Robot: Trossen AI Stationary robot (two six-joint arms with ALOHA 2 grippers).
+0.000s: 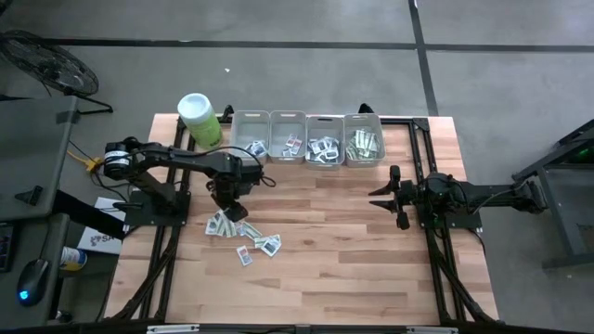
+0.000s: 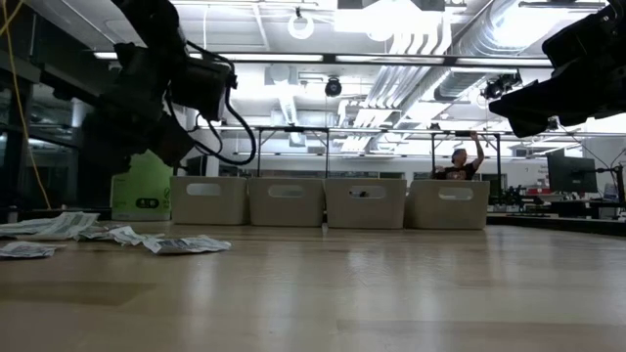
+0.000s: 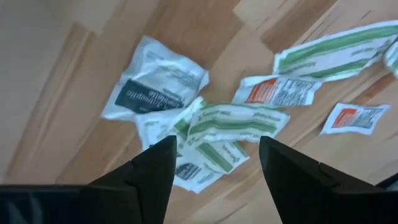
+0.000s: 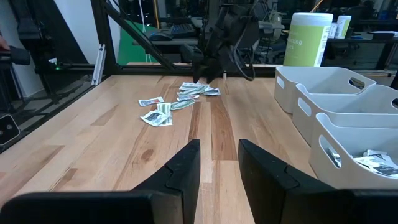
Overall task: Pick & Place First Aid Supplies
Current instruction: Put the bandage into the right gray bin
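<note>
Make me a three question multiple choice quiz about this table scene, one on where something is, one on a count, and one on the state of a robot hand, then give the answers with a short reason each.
1. Where is the left hand?
A. over the grey bins
B. above the loose packets
C. off the table

2. How many grey bins stand in the row at the table's far edge?
A. two
B. four
C. six

3. What state is the left hand in?
A. open and empty
B. shut on a packet
C. shut on the canister

Answers:
1. B: the high view shows it just above the packets scattered on the wood, and its wrist view looks straight down on them.
2. B: both the high and low views show four side by side.
3. A: the left wrist view shows its fingers spread apart with only packets on the table below.
</note>
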